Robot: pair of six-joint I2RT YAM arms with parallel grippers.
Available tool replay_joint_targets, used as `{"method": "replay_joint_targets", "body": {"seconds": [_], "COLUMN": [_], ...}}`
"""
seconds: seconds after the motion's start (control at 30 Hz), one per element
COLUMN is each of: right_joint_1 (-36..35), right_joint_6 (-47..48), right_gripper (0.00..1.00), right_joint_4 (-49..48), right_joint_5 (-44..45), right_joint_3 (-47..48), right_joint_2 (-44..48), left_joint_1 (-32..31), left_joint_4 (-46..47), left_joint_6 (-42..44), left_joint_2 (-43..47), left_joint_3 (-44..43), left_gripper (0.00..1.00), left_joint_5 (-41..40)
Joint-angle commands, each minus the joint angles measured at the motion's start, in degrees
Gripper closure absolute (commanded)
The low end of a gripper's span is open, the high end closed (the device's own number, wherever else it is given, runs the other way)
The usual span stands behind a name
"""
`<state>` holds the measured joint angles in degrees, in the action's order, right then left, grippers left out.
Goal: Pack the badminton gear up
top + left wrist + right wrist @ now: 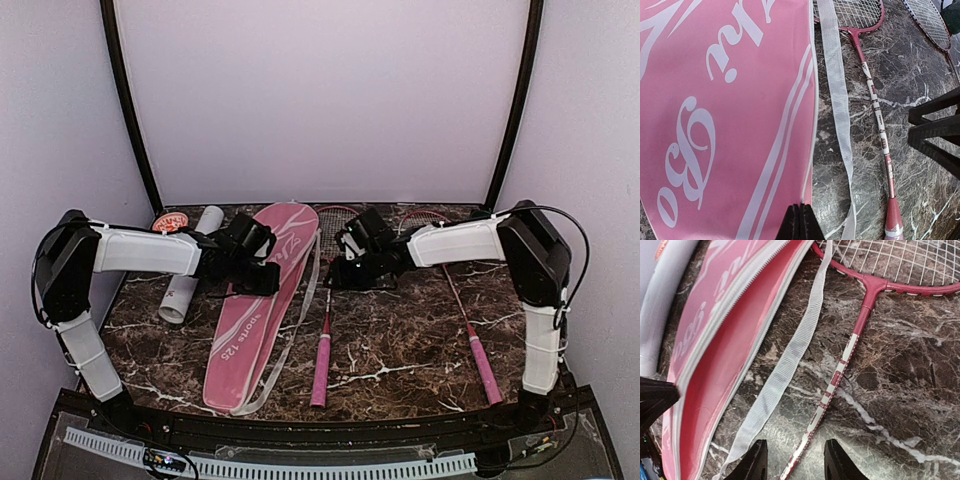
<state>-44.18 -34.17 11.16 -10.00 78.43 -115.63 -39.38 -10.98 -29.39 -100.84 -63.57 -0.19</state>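
Observation:
The long pink bag (250, 330) lies left of centre, its zip open along the right edge (715, 340). My left gripper (801, 220) is shut on that edge, the white piping pinched between its tips, and it sits over the bag's upper half (265, 275). One red racket (322, 340) lies beside the bag. Its thin shaft (850, 355) passes between the fingers of my right gripper (795, 462), which is open and not touching it. The second racket (470, 320) lies further right. A white tube (190, 275) rests left of the bag. No shuttlecocks show.
The bag's white strap (785, 370) trails loose over the marble table (400, 330) between bag and racket. A round red-and-white thing (170, 222) sits at the back left by the tube. A dark green cup (952, 15) stands near the racket heads.

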Motion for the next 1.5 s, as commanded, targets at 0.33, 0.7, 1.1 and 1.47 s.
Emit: {"method": "replay_joint_targets", "body": {"seconds": [0.33,0.7,1.1,1.47], "right_joint_1": [-4.21,0.75,9.87,10.30], "right_joint_6": [5.24,6.19,9.57,10.04], "right_gripper": [0.63,0.78,0.88,1.00], "right_joint_4": [15.30,13.21,5.84,6.53], "right_joint_5": [22.79,20.58,7.42,8.89], "right_joint_3": [16.29,1.25,-18.30,-18.67], "right_joint_2": [-12.68,-4.06,8.02,14.80], "left_joint_1": [-0.11,-0.09,-0.09,-0.01], "left_joint_4": [1.79,3.19,10.98,10.04], "left_joint_6": [0.29,0.04,-9.31,-11.72], "left_joint_2": [3.44,3.89,6.14,5.52], "left_joint_3": [0.14,-1.33,2.45,1.74], "left_gripper": [1.00,1.00,1.00,1.00], "left_joint_5": [-0.65,0.15,1.50,-3.06]}}
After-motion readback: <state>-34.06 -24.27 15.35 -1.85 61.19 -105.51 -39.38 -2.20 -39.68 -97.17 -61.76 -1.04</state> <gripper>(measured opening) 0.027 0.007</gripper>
